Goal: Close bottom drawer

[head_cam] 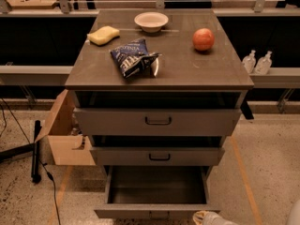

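The bottom drawer (157,213) of the grey-brown cabinet is pulled far out, and its inside (157,185) is empty. Its small dark handle sits at the lower edge of the view. The middle drawer (158,156) and the top drawer (158,121) above it are each pulled out a little. My gripper (207,218) shows only as a pale shape at the bottom edge. It is just below and left of the bottom drawer's front right corner, close to the panel.
On the cabinet top (215,74) lie a yellow sponge (103,35), a white bowl (151,21), a blue chip bag (133,56) and a red apple (203,39). An open cardboard box (63,135) stands to the left, with cables on the floor. Two bottles (256,62) stand to the right.
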Tool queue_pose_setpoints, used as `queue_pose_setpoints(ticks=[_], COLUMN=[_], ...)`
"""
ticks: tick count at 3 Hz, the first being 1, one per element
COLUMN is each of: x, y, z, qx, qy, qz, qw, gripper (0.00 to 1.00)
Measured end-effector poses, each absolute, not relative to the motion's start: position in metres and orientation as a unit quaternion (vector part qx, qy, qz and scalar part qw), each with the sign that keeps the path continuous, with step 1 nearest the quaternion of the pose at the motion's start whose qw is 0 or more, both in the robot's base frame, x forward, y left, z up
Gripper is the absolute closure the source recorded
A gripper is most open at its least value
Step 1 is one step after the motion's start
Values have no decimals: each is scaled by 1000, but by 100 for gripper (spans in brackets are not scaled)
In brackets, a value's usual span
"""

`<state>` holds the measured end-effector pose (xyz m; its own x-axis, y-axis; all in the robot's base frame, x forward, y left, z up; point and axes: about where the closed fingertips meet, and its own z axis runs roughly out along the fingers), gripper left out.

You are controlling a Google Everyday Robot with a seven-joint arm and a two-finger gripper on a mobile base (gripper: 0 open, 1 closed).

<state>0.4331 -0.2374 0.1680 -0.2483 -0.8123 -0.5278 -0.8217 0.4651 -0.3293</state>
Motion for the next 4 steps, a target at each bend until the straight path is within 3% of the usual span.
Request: queue_pose_setpoints(ticks=[4], x=[529], y=[-219], z=[165], qx=[-516], qy=[756], qz=[-26], qw=[403], gripper=[100])
